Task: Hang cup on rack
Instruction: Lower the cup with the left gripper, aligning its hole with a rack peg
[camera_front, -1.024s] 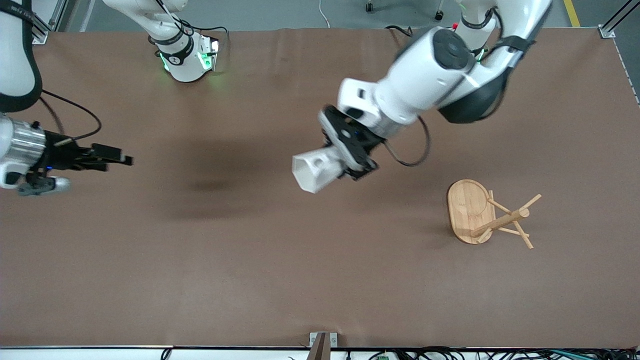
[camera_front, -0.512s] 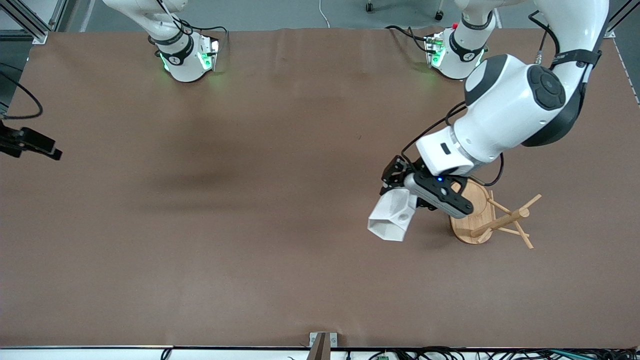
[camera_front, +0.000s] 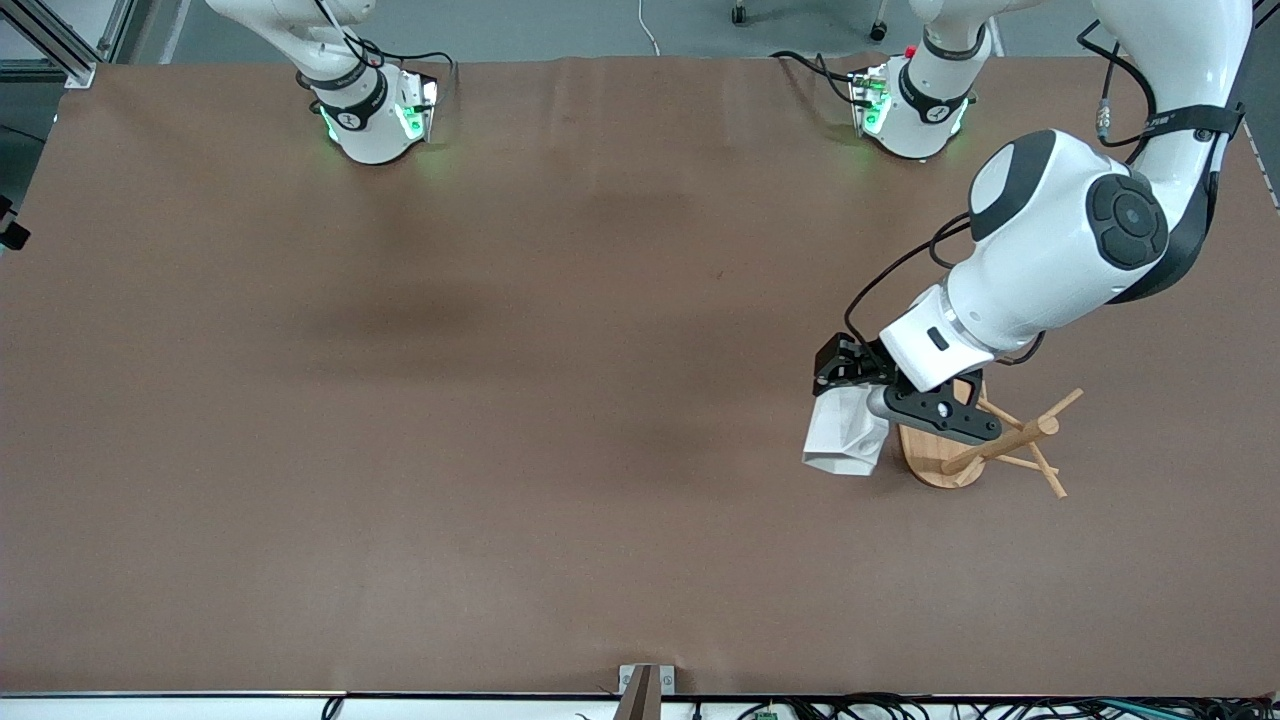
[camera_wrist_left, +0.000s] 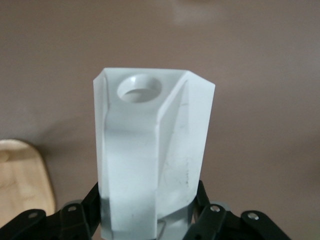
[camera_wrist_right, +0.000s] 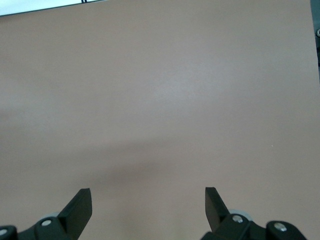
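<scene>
My left gripper (camera_front: 868, 398) is shut on the white faceted cup (camera_front: 843, 437) and holds it in the air just beside the rack's oval base (camera_front: 928, 458), on the side toward the right arm's end. In the left wrist view the cup (camera_wrist_left: 150, 150) sticks out from between the fingers (camera_wrist_left: 147, 222), with the round hole in its handle (camera_wrist_left: 139, 88) facing the camera. The bamboo rack's post and pegs (camera_front: 1010, 438) lean toward the left arm's end in the front view. Its base shows at the edge of the left wrist view (camera_wrist_left: 20, 185). My right gripper (camera_wrist_right: 148, 200) is open and empty over bare table.
Brown table mat (camera_front: 500, 450) with nothing else on it. The arm bases (camera_front: 370, 110) stand along the table edge farthest from the front camera. Only a dark bit of the right arm (camera_front: 8, 232) shows at the front view's edge.
My left gripper carried the cup from over the table's middle to beside the rack's base. The right arm withdrew toward its end, nearly out of the front view.
</scene>
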